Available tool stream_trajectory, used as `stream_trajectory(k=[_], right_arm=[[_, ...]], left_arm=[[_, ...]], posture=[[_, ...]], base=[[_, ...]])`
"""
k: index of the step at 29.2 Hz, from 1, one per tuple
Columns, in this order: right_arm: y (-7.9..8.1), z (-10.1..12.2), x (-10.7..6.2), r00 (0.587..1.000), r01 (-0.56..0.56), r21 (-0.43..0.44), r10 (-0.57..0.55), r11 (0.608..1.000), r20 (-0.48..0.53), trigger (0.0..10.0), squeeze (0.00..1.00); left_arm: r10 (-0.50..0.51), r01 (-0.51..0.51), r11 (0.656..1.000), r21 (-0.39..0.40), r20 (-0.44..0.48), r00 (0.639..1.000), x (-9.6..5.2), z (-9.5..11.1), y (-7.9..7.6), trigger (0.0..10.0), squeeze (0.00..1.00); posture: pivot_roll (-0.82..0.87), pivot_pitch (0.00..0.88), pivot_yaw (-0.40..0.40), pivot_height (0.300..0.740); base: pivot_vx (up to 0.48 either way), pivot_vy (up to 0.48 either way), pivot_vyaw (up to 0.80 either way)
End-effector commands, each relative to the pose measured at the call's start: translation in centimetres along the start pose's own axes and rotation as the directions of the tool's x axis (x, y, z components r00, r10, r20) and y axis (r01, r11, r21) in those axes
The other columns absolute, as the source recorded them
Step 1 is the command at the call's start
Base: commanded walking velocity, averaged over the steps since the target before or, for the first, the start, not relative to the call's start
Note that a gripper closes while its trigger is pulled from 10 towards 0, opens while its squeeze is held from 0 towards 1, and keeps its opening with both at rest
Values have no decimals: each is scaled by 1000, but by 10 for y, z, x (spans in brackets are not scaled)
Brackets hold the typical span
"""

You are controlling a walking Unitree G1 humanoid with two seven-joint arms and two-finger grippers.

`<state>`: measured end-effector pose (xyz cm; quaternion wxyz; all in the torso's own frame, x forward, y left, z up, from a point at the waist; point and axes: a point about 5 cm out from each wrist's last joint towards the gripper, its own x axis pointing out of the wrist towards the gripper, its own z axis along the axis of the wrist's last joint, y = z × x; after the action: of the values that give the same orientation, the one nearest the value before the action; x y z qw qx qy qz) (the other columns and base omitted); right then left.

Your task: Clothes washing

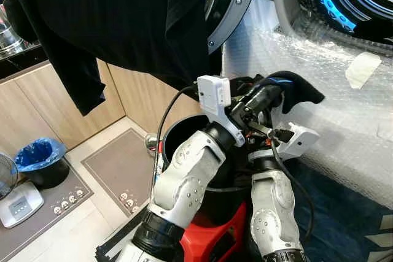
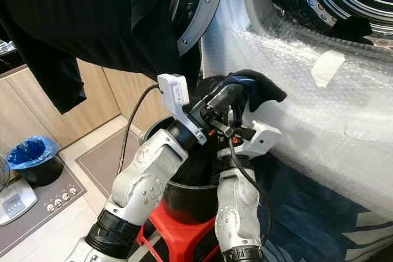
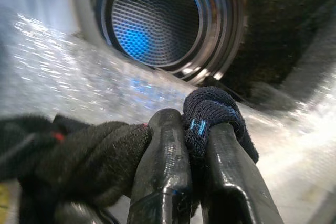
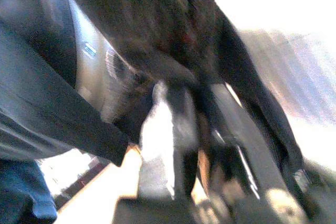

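Both arms are raised together in front of the washing machine, below its open drum (image 3: 152, 22). The left tool (image 3: 197, 171) has its fingers pressed together on a small dark sock (image 3: 210, 116), the cloth bunched between and over the tips, just short of the drum mouth. The right tool (image 1: 279, 130) sits close beside the left, tangled in the same dark cloth; whether its fingers are spread or pinching cannot be told, the wrist view being blurred. A large black garment (image 1: 123, 23) hangs over the open machine door (image 1: 230, 10) and drapes down at upper left. Risks, as judged: the sock is held by a fold only and could slip out onto the bubble-wrapped front panel (image 1: 319, 102) before clearing the drum lip; the two tools are near enough to foul each other or the cable (image 1: 169, 115) looped at the left wrist; the hanging garment could be snagged and dragged off the door. Containers: the drum looks empty as far as the wrist view reaches; a black bucket (image 2: 184, 191) stands on a red stool (image 2: 178, 237) under the arms, contents hidden; a small bin with a blue liner (image 1: 40, 157) sits on the floor, well apart.
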<state>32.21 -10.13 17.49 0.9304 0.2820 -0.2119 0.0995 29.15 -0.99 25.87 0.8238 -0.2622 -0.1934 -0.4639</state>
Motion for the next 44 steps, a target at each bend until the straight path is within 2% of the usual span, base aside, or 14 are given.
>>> stream_trajectory(k=[1,11,12,14,15,16,17,19,21,22,34,36,37,44], right_arm=[[5,0,4,1000,7,56,-8,998,13,0,0],[-3,7,6,999,27,79,-30,996,37,0,0],[-6,8,7,999,28,81,-32,996,39,0,0],[-7,9,7,999,28,81,-32,996,39,0,0],[-9,11,8,999,21,76,-24,997,40,0,0],[-9,12,9,999,16,74,-19,997,40,0,0],[-11,13,10,999,14,68,-17,998,41,3922,0],[-14,16,11,999,10,56,-13,998,45,7725,0],[-15,17,11,999,6,52,-9,999,46,7725,0],[-16,18,12,999,3,48,-6,999,46,10000,0],[-23,29,20,987,-158,8,158,987,12,10000,0],[-25,31,21,984,-177,-3,177,984,8,10000,0],[-26,33,22,981,-195,-12,195,981,3,10000,0],[-35,43,26,973,-230,-46,230,972,0,10000,0]], left_arm=[[-90,92,995,-28,67,994,9,6,-24,10000,0],[-107,106,994,21,52,993,6,8,-23,10000,0],[-118,116,993,33,43,992,5,8,-23,10000,204],[-121,119,992,40,39,992,4,8,-23,10000,204],[-138,137,989,48,28,990,-1,7,-24,10000,1000],[-144,143,989,49,25,989,-2,7,-24,10000,1000],[-147,145,988,55,18,989,-4,7,-23,10000,1000],[-146,145,987,69,6,989,-7,7,-23,10000,1000],[-146,145,987,75,3,989,-9,7,-22,10000,1000],[-148,148,986,79,-3,989,-10,7,-22,10000,1000],[-181,195,951,240,-80,980,-27,15,-22,10000,1000],[-187,202,942,270,-81,979,-30,17,-22,10000,894],[-185,203,933,298,-86,979,-32,18,-21,10000,75],[-193,210,910,358,-81,978,-38,24,-24,10000,0]], posture=[[-134,86,67,740],[-130,87,68,740],[-128,87,68,740],[-128,87,68,740],[-127,88,69,740],[-126,87,69,740],[-126,87,69,740],[-125,86,71,740],[-125,86,71,740],[-125,86,71,740],[-101,75,64,740],[-96,75,61,740],[-92,74,59,740],[-85,70,53,740]], base=[[0,0,0],[0,0,0],[0,0,0],[0,0,0],[0,0,0],[0,0,0],[0,0,0],[0,0,0],[0,0,0],[0,0,0],[0,0,0],[0,0,0],[0,0,0],[0,0,0]])
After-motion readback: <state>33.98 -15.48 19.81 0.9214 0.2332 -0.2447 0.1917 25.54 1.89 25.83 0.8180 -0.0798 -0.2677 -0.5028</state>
